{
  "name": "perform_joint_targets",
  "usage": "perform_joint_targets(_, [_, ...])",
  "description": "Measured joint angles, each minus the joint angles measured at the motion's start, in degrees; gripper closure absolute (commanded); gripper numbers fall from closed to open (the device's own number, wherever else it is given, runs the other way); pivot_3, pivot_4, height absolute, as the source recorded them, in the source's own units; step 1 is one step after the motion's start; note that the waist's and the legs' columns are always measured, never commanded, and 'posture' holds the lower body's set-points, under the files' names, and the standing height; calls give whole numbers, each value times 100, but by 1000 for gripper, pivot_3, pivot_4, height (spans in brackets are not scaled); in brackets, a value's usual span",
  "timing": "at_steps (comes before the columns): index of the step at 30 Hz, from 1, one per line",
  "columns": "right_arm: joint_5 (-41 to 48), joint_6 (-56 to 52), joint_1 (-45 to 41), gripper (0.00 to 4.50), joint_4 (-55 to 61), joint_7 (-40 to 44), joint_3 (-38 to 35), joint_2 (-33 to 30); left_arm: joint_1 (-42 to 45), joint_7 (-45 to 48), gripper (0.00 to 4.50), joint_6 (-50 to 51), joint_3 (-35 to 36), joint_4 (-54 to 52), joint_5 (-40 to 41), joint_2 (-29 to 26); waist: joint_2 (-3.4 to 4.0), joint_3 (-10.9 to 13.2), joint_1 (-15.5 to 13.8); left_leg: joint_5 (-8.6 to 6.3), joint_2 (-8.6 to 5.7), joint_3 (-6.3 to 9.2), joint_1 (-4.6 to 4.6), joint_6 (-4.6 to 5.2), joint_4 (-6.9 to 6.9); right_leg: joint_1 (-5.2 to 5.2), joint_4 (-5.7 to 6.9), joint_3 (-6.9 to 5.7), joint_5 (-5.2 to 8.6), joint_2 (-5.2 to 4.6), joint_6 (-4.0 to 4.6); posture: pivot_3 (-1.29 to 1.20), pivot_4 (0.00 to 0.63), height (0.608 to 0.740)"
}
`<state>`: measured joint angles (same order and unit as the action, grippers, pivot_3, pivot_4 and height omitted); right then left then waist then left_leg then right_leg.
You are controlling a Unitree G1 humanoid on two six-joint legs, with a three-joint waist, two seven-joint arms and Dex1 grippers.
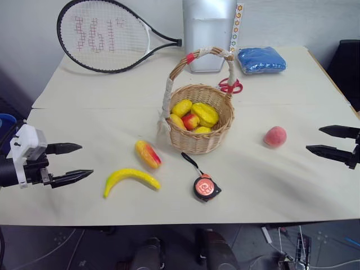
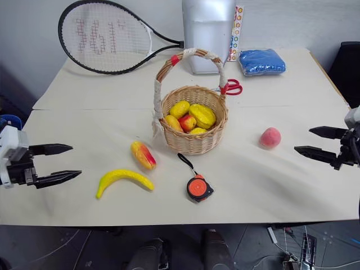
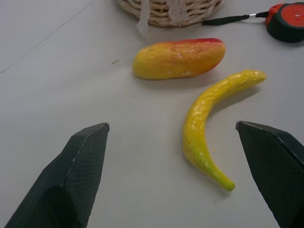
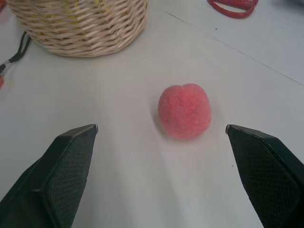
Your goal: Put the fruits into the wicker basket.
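Observation:
The wicker basket (image 1: 198, 140) stands mid-table with several yellow and red fruits (image 1: 194, 115) inside it. A yellow-and-red mango (image 1: 148, 154) and a curved yellow banana (image 1: 130, 179) lie on the table to its front left. A pink-red peach (image 1: 275, 136) sits to the basket's right. My left gripper (image 1: 70, 163) hovers open at the table's left side, pointing toward the banana (image 3: 209, 126) and mango (image 3: 180, 58). At the right edge my right gripper (image 1: 332, 141) is open, aimed at the peach (image 4: 185, 110), apart from it.
An orange-and-black tape measure (image 1: 206, 187) lies in front of the basket. A tennis racket (image 1: 104, 35), a silver container (image 1: 208, 34), red scissors (image 1: 230, 85) and a blue cloth bundle (image 1: 261, 59) sit at the back of the table.

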<state>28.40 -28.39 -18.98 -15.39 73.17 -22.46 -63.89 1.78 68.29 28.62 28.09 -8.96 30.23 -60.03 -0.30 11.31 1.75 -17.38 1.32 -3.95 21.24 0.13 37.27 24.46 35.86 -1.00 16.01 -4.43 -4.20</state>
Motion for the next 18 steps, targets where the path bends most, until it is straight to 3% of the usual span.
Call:
perform_joint_targets(9, [917, -1082, -390, 34, 2622, 33, 1234, 491, 1163, 50, 0, 805, -1239, -1510, 1057, 109, -2, 1, -13, -1, 11, 3, 3, -7, 4, 0, 1, 2, -2, 21, -4, 0, 150, 740])
perform_joint_targets(15, [166, -152, -465, 34, 3307, -18, 2678, 1335, 1587, 80, 0, 830, -1838, -1759, 1111, 139, -23, 8, -17, -2, 16, 2, 9, -8, 30, 0, 6, 9, -5, 54, -9, 0, 150, 740])
perform_joint_targets(18, [-239, 473, -380, 34, 3299, 100, 3055, 1507, 1617, 67, 0, 830, -1937, -1756, 1109, 139, -26, 10, -21, -3, 18, 1, 13, -6, 36, 0, 5, 18, -6, 83, -10, 0, 150, 740])
